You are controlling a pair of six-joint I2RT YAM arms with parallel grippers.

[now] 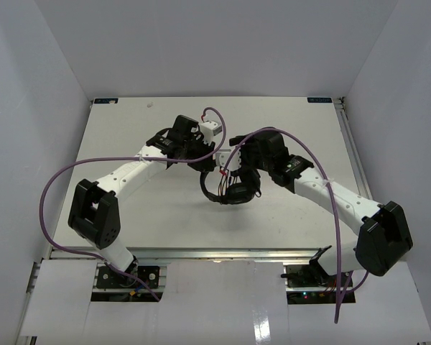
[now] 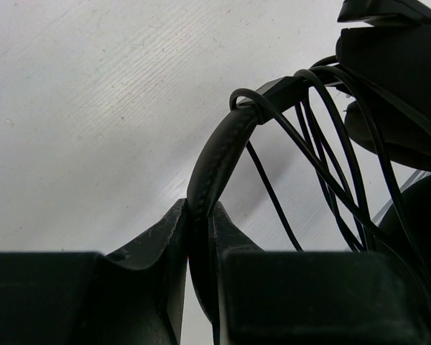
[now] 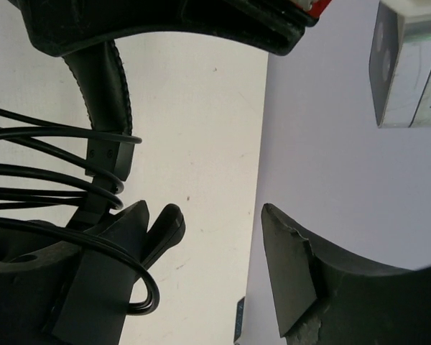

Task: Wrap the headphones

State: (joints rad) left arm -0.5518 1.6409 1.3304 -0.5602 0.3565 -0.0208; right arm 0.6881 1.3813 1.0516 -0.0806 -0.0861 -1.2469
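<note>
Left gripper is clenched on the headband, at the left side of the headphones. The headphones sit between both grippers, with the cord looped across the band. Right gripper is just right of them, jaws apart, released.

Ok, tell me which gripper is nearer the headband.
Left. The left gripper is shut on the headband itself; the right gripper is open just beside it, next to the cord loops.
</note>
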